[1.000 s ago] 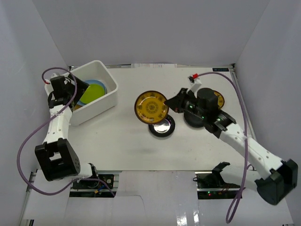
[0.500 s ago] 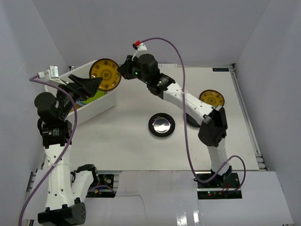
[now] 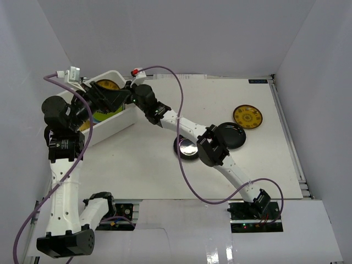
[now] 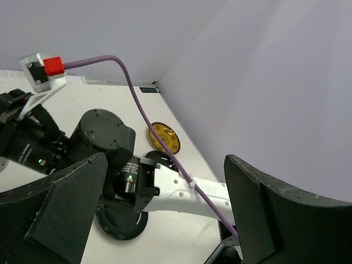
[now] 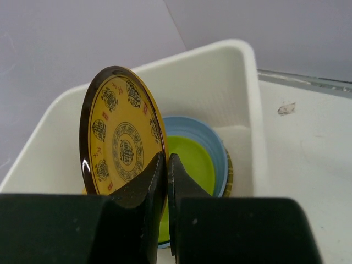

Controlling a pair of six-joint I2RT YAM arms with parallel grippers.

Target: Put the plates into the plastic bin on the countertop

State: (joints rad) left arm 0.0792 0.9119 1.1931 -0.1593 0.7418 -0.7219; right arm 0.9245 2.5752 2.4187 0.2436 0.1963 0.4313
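My right gripper (image 5: 167,157) is shut on the rim of a gold-patterned plate (image 5: 118,143), which it holds on edge over the white plastic bin (image 5: 242,71). In the bin lies a lime green plate (image 5: 190,165) on a light blue one (image 5: 212,137), with a woven edge (image 5: 227,170) below. From above, the held plate (image 3: 107,85) shows inside the bin (image 3: 118,124), with the right gripper (image 3: 122,88) beside it. My left gripper (image 3: 110,102) hangs open and holds nothing above the bin's near side. On the countertop (image 3: 148,165) lie another gold plate (image 3: 247,116) and two black plates (image 3: 234,135) (image 3: 188,147).
The right arm (image 3: 181,124) stretches across the table from right to left, passing over the black plates. The left wrist view looks along that arm (image 4: 181,192) towards the far gold plate (image 4: 163,137) and a black plate (image 4: 118,220). White walls close in the table.
The right arm has carried the gold-patterned plate from mid-table leftwards to over the bin. The left arm has risen out of the bin and stays open.
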